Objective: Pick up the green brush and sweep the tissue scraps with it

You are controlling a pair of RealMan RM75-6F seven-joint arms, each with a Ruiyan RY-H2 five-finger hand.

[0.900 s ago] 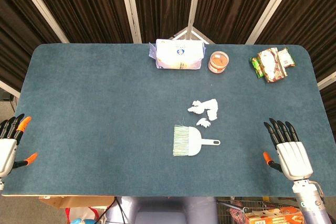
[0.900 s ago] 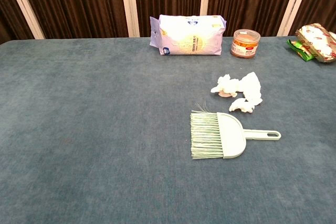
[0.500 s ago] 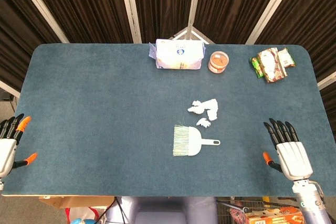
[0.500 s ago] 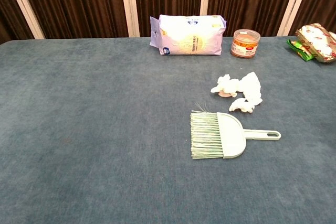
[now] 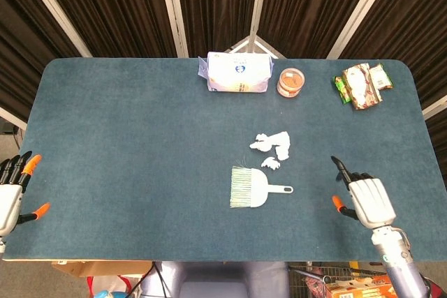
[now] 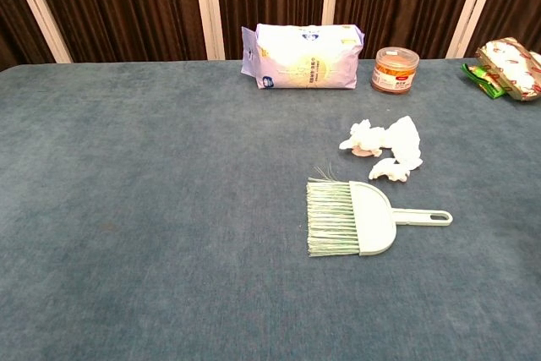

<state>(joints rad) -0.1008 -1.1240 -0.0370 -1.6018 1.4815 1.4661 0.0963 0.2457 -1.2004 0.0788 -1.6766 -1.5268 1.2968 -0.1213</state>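
The pale green brush (image 5: pixel 253 188) (image 6: pixel 363 219) lies flat on the blue table, bristles to the left and handle to the right. Just beyond it lie white tissue scraps (image 5: pixel 272 145) (image 6: pixel 385 144). My right hand (image 5: pixel 364 199) hovers over the table's near right part, to the right of the brush handle and apart from it, fingers apart and holding nothing. At the near left edge my left hand (image 5: pixel 11 192) is open and empty. Neither hand shows in the chest view.
Along the far edge stand a white tissue pack (image 5: pixel 238 72) (image 6: pixel 303 57), a small orange-lidded jar (image 5: pixel 290 82) (image 6: pixel 396 69) and snack packets (image 5: pixel 362 84) (image 6: pixel 505 68) at the far right. Dark curtains hang behind the table (image 5: pixel 126 137).
My right hand has moved left and slightly forward, towards the brush handle, and turned a little. The left hand, brush and scraps are unmoved.
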